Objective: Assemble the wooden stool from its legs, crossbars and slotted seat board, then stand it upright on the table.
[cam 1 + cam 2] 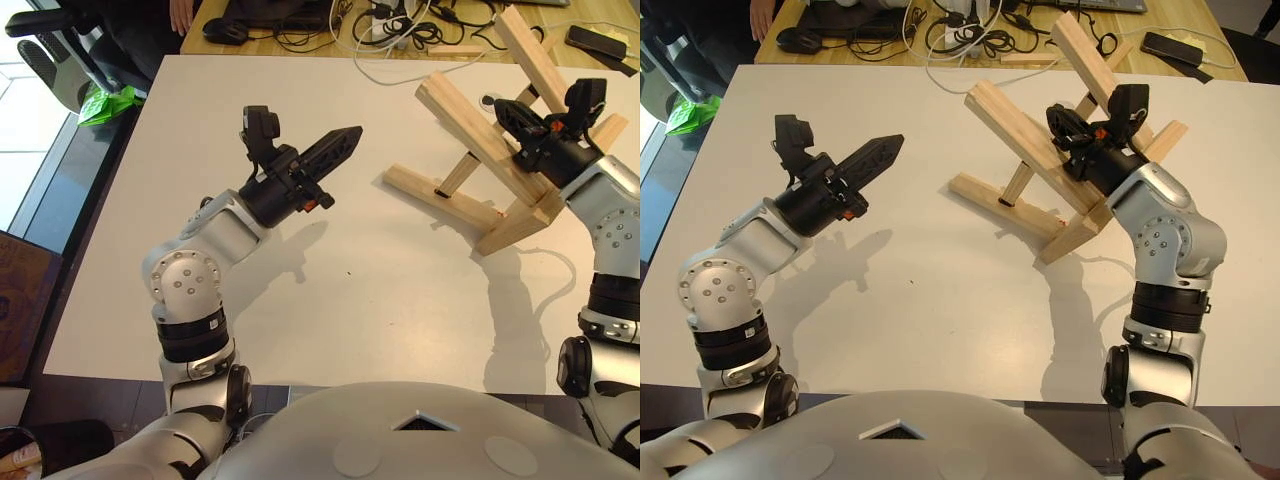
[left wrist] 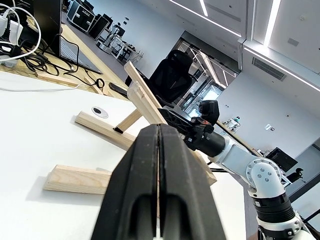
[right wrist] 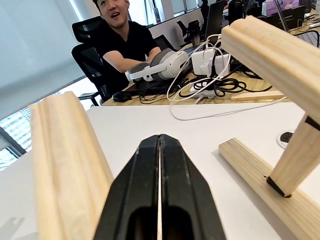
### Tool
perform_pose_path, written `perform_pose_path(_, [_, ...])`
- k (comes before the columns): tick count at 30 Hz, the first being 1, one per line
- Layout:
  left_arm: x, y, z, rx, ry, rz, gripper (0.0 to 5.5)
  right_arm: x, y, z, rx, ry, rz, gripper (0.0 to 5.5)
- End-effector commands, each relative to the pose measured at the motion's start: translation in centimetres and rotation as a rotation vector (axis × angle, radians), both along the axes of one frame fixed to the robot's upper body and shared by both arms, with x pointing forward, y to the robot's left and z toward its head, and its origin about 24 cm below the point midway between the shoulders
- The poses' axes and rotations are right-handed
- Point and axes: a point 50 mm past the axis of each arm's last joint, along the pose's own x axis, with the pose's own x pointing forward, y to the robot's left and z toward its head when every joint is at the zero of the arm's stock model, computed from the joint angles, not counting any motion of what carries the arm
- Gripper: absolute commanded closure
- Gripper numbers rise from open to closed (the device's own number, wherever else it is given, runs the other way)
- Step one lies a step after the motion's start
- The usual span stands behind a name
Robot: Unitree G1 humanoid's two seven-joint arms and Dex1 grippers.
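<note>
We see a wide white desk (image 1: 350, 300) taking up most of the head views. A second wooden desk (image 1: 290, 45) butts against its far edge.

The wooden stool (image 1: 470, 135) sits at the far right of the white desk. It is an assembled stool, lying tilted and not upright. One long leg (image 1: 440, 197) lies flat on the desk. A short crossbar (image 1: 458, 175) rises out of it to a second long leg (image 1: 495, 150), which slopes up off the surface. Further pieces (image 1: 535, 60) angle higher behind, and a seat board joins the legs at one end.

The right end effector (image 1: 502, 112) is pushed in among the frame, between the sloping leg and the raised piece behind it. In the right wrist view its fingers (image 3: 145, 200) are pressed together, with just a thin seam between them and nothing gripped. The sloping leg runs just beside them, and we cannot tell whether it touches them.

The left end effector (image 1: 345, 140) hangs above the bare middle of the white desk, well apart from the stool and pointing toward it. Its fingers (image 2: 140, 190) are likewise closed flat against each other, and it carries nothing.

Smaller things lie behind: a tangle of cables (image 1: 400, 25) and a mouse (image 1: 225, 30) on the wooden desk, a phone (image 1: 598, 40) at its right end, and a round cable port (image 1: 488, 100) in the white desk near the stool.
</note>
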Motion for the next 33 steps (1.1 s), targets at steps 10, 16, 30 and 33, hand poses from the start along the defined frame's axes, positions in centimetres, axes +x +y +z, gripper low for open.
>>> perform_pose_path(10, [0.8,0.4,-0.2,0.035,0.0,0.094,5.47,2.3,-4.3,2.1,-0.302,-0.235,-0.37,5.5])
perform_pose_path(16, [1.2,0.4,0.2,0.011,-0.01,0.123,5.47,3.3,-7.0,5.4,-0.418,-0.349,-0.556,5.5])
perform_pose_path(30, [2.2,0.2,-0.1,0.044,-0.005,0.186,5.47,4.7,-11.4,-1.1,-0.562,0.374,-0.343,5.5])
perform_pose_path(33, [2.1,-0.1,-0.2,0.046,-0.005,0.185,5.47,4.2,-11.4,-1.4,-0.503,0.431,-0.305,5.5])
